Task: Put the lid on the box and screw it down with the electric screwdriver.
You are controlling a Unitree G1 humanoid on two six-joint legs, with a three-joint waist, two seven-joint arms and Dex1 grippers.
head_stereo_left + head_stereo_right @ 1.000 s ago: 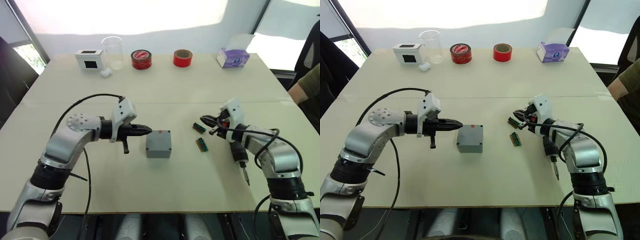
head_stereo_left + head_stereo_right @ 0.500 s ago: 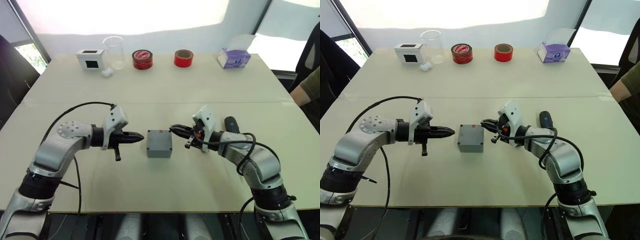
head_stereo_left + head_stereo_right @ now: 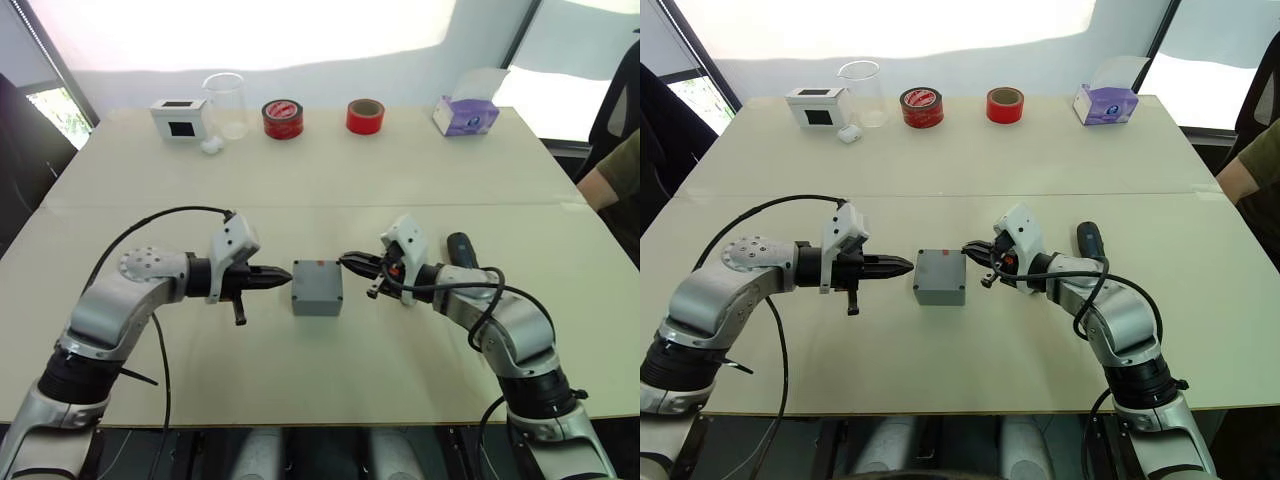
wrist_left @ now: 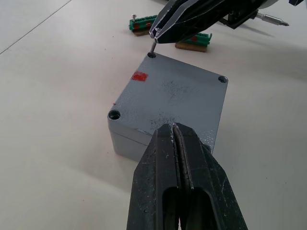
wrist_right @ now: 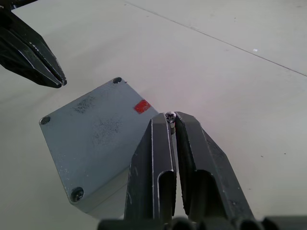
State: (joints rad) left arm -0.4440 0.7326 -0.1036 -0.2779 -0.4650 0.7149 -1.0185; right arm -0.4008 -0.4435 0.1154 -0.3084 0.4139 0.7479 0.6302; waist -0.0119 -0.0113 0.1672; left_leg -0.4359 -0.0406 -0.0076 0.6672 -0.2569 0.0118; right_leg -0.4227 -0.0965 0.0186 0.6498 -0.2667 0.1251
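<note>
Right claw (image 4: 154, 33) pinches a screw (image 4: 152, 48) over the lidded box (image 4: 168, 108); left claw (image 3: 287, 279), pressed together, points at it.

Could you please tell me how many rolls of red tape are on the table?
2: one tape roll with a black core near the glass beaker, and another to its right, both along the far edge.

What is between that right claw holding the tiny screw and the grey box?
Nothing visible. The right gripper holds a screw right over a corner hole of the lid, already on the box.
</note>
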